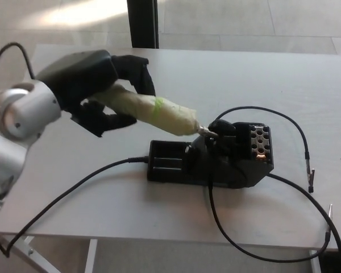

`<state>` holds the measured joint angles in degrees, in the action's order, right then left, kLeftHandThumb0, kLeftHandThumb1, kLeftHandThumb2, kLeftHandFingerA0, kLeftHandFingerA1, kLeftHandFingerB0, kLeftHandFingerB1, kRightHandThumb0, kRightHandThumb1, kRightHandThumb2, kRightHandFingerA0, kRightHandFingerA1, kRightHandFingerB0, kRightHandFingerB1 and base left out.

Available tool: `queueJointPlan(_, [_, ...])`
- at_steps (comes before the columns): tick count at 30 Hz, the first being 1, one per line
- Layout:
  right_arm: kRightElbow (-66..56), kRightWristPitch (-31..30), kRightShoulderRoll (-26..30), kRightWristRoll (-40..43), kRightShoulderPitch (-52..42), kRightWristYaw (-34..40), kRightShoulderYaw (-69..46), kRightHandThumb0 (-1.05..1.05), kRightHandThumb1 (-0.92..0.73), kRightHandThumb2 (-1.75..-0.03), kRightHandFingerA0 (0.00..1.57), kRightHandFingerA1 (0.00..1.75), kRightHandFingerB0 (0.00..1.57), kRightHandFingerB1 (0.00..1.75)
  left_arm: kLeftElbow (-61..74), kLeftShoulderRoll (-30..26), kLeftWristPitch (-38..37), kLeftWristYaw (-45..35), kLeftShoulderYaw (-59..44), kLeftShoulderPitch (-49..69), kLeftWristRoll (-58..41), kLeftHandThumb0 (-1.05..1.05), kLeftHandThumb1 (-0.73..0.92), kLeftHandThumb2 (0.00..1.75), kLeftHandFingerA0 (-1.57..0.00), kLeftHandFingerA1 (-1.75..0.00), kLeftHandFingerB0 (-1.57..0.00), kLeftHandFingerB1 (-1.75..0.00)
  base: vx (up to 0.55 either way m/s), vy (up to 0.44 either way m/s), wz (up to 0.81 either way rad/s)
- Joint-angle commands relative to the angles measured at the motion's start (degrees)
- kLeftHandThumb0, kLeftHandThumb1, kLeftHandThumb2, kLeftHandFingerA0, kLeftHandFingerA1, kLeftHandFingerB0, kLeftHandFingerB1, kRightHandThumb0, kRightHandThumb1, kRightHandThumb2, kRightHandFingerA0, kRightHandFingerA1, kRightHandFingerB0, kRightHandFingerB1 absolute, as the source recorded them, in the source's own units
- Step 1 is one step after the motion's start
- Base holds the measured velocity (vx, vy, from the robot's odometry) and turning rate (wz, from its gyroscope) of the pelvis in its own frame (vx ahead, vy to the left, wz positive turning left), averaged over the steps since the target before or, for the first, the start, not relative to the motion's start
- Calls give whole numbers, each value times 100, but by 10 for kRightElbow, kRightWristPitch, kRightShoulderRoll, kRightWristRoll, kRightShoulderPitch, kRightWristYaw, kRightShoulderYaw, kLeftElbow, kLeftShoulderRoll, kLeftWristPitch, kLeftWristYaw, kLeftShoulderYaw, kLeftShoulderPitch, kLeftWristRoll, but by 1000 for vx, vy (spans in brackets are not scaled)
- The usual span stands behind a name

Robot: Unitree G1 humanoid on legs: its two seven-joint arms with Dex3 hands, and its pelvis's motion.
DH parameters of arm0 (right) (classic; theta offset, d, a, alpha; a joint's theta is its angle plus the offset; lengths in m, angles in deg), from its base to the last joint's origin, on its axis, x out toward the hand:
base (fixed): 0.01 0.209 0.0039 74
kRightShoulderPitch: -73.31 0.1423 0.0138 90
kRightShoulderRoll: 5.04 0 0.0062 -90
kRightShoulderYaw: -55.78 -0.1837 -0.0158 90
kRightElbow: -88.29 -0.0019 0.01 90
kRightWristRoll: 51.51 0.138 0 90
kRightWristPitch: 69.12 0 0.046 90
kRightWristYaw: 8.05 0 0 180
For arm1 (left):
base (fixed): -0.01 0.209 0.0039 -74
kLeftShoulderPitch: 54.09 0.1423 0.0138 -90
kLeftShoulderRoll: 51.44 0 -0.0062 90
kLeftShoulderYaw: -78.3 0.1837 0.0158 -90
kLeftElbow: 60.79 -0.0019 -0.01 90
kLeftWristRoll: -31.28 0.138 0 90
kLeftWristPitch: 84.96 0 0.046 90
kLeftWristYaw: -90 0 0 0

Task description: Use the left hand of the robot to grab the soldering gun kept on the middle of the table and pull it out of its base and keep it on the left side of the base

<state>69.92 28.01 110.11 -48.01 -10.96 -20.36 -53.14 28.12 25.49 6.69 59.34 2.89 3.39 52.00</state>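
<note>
- Left black three-fingered hand point(99, 91) reaches in from the nine o'clock side, its thumb and fingers clamped around the back end of the soldering gun with the pale tape-wrapped handle point(153, 111).
- On the handle, a green mark sits just beyond the fingers, and the gun slants down toward four o'clock.
- Its thin metal tip point(206, 131) shows bare, right at the mouth of the holder on the black plastic soldering base point(216, 165); whether it touches the holder cannot be told.
- That base lies near the middle of the light grey rectangular table point(261, 74).
- From the base, one black cable point(74, 185) runs toward eight o'clock, and another black looping cable point(298, 136) curves around its three o'clock side.
- Of the robot's right hand, nothing shows.
</note>
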Motion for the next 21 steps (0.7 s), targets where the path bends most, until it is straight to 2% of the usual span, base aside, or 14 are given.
queueJointPlan(1, [3,4,15,1,7,-2,1,-105,-33,-121,127,99,61,120,-23,-52,-17,-55,-28,-70,-24,-24,66,87,-88,-175,-65,-167,0,0,0])
queueJointPlan(3, [4,3,16,1,9,-1,1,-105,-33,-121,127,99,61,120,-30,-55,-27,-54,-27,-78,-25,-24,66,87,-88,-175,-65,-167,0,0,0])
queueJointPlan(4, [4,5,16,0,9,0,1,-105,-41,-103,131,92,56,134,-43,-63,-33,-59,-32,-110,-27,-25,69,86,-84,-174,-71,-152,0,0,0])
queueJointPlan(7, [2,4,16,3,8,0,-1,-105,-32,-121,132,96,63,121,-46,-66,-21,-67,-36,-131,-34,-26,72,79,-86,-174,-70,-154,0,0,0])
queueJointPlan(8, [2,2,16,3,9,-1,-1,-105,-41,-104,133,91,54,133,-42,-69,-15,-72,-38,-138,-36,-27,69,84,-88,-169,-69,-154,0,0,0])
queueJointPlan(9, [3,-2,15,7,10,0,-6,-105,-34,-123,132,96,63,120,-37,-68,-5,-74,-41,-139,-38,-27,67,85,-90,-168,-70,-155,0,0,0])
queueJointPlan(10, [5,-2,15,7,12,2,-5,-105,-35,-124,129,95,63,119,-37,-68,-13,-67,-47,-133,-40,-28,68,84,-91,-167,-70,-155,0,0,0])
queueJointPlan(12, [4,-2,14,6,13,3,-5,-105,-35,-124,131,96,64,119,-15,-68,-2,-61,-54,-110,-36,-30,71,81,-92,-172,-68,-156,0,0,0])
queueJointPlan(13, [3,3,15,3,11,0,-2,-105,-40,-105,131,93,59,134,-11,-67,-10,-57,-61,-84,-47,-26,68,82,-88,-170,-74,-143,0,0,0])
queueJointPlan(14, [4,5,16,2,11,-2,-1,-105,-40,-104,131,93,60,133,-6,-64,-8,-55,-64,-61,-52,-22,64,82,-88,-175,-69,-158,0,0,0])
queueJointPlan(15, [4,6,16,0,11,-2,1,-105,-32,-116,130,95,64,123,-4,-61,-10,-50,-66,-45,-53,-19,60,88,-91,-174,-72,-156,0,0,0])
queueJointPlan(19, [4,5,16,-1,17,2,4,-105,-41,-105,133,91,60,133,2,-44,-15,-25,-69,44,-52,-16,59,94,-100,-161,-79,-141,0,0,0])
queueJointPlan(20, [5,4,15,1,17,0,2,-105,-34,-122,131,95,64,119,-1,-36,-16,-16,-68,71,-51,-15,59,94,-100,-165,-82,-138,0,0,0])
queueJointPlan(21, [5,4,14,2,17,-1,2,-105,-34,-122,131,95,64,119,-1,-34,-16,-14,-69,79,-50,-15,59,94,-100,-165,-82,-138,0,0,0])
